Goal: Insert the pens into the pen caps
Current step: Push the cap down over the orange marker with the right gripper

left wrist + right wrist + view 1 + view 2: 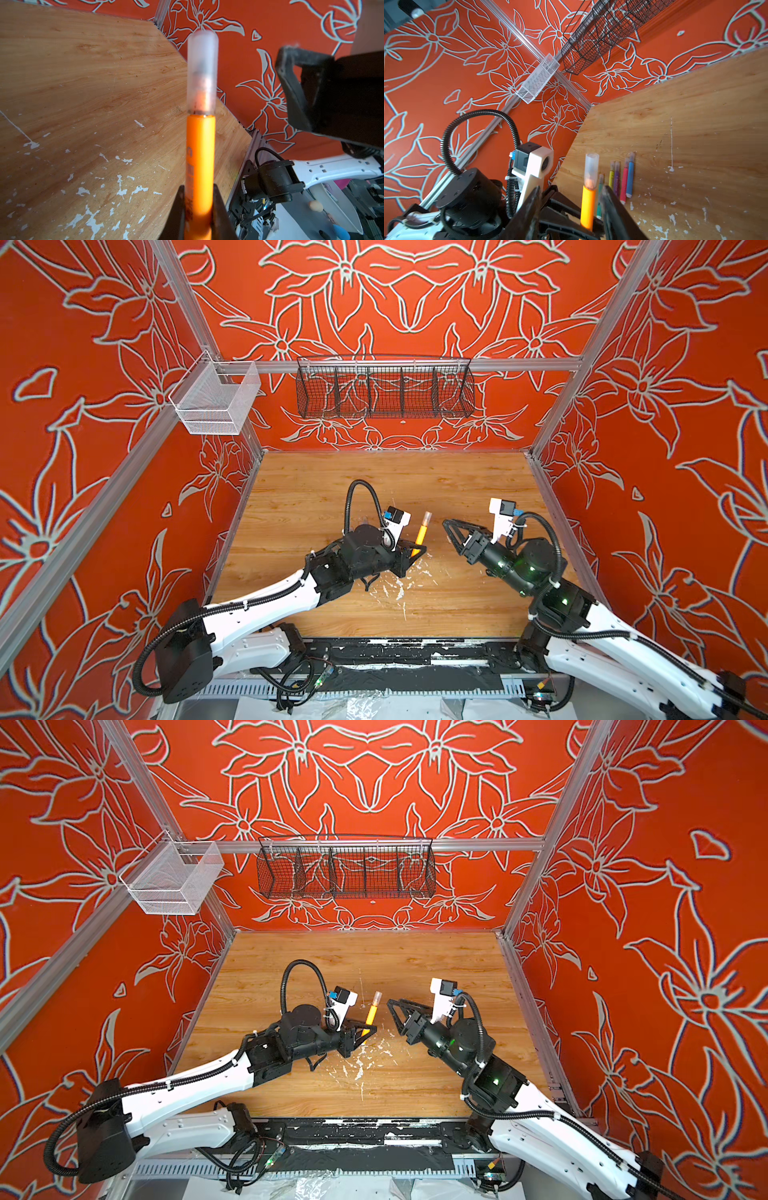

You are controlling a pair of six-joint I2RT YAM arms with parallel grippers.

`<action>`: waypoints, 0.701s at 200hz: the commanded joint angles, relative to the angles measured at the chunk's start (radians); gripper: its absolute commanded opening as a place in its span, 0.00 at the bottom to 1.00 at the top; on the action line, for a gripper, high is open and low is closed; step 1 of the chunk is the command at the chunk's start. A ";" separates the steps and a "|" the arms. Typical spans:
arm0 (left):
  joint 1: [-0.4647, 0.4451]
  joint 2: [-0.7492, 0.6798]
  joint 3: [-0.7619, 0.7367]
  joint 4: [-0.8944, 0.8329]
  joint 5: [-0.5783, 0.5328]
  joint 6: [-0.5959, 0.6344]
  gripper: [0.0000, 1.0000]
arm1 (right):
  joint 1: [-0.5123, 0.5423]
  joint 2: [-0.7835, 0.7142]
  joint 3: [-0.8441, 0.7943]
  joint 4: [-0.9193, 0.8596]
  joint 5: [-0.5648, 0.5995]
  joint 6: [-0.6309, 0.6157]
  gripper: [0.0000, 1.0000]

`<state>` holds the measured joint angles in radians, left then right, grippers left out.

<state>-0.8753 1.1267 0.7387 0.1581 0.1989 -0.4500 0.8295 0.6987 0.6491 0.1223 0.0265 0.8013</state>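
Note:
My left gripper [415,553] [198,187] is shut on the lower barrel of an orange pen [420,537] [200,162], which it holds tilted above the table. A translucent whitish pen cap [426,517] [202,70] sits over the pen's tip. My right gripper [451,535] [572,189] stands open just right of the pen, touching nothing. In the right wrist view the orange pen [588,205] and its cap [591,168] show beyond the spread jaws. Past them, green [600,197], yellow [611,176], purple [616,178], pink [624,182] and blue [630,178] pens lie side by side with caps on.
The wooden table [332,489] carries white flecks of debris [399,585] near the grippers. A black wire basket [384,393] hangs on the back rail and a white mesh basket [216,402] on the left rail. Orange patterned walls close in three sides.

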 commanded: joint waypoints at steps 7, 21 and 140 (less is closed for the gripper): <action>0.001 0.010 0.009 0.064 0.071 0.059 0.00 | -0.011 0.093 0.076 -0.037 0.032 -0.040 0.48; 0.001 0.011 0.006 0.066 0.064 0.063 0.00 | -0.015 0.140 0.117 -0.050 0.035 -0.052 0.47; 0.001 0.024 0.005 0.070 0.057 0.076 0.00 | -0.017 0.288 0.185 -0.044 -0.040 -0.058 0.23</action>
<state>-0.8753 1.1454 0.7387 0.1894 0.2413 -0.3882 0.8169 0.9749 0.7944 0.0711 0.0170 0.7418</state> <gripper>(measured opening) 0.133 0.251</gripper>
